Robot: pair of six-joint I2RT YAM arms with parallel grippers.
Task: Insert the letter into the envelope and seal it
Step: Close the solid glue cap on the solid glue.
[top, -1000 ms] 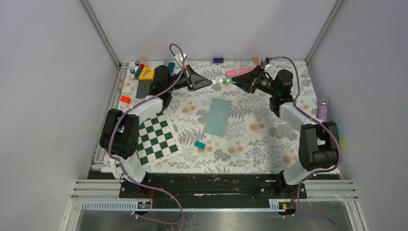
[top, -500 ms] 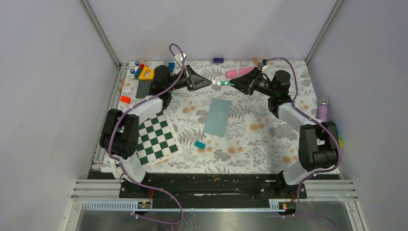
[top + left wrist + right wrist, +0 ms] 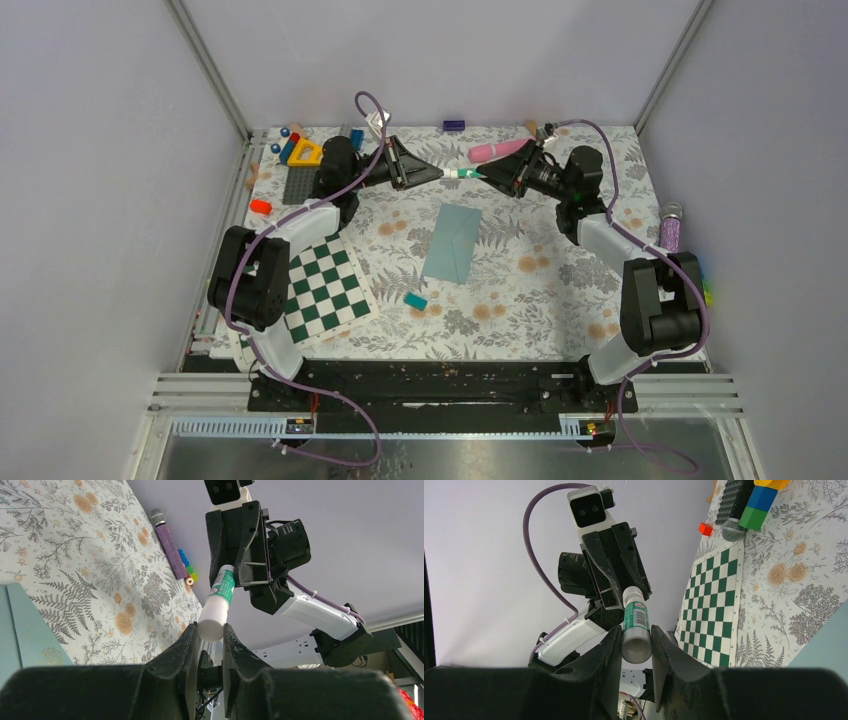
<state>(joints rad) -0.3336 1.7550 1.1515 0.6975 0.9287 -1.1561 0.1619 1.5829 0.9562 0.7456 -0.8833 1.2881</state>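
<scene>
The teal envelope (image 3: 452,243) lies flat mid-table, flap side up; its edge also shows in the left wrist view (image 3: 25,630). The letter is out of view. A green-and-white glue stick (image 3: 462,172) hangs in the air above the far part of the table, held between both arms. My left gripper (image 3: 440,173) (image 3: 210,630) is shut on its white cap end (image 3: 212,622). My right gripper (image 3: 487,173) (image 3: 636,632) is shut on its green body (image 3: 635,617).
A green-white checkerboard (image 3: 325,290) lies at the left, a small teal block (image 3: 415,300) near the envelope. Toy blocks (image 3: 300,152) crowd the back left, with a red piece (image 3: 260,206). A pink object (image 3: 495,150) lies at the back, a purple microphone (image 3: 671,228) at the right edge.
The right gripper has shifted slightly left toward the left gripper, and the glue stick between them has levelled a little. The envelope has not moved.
</scene>
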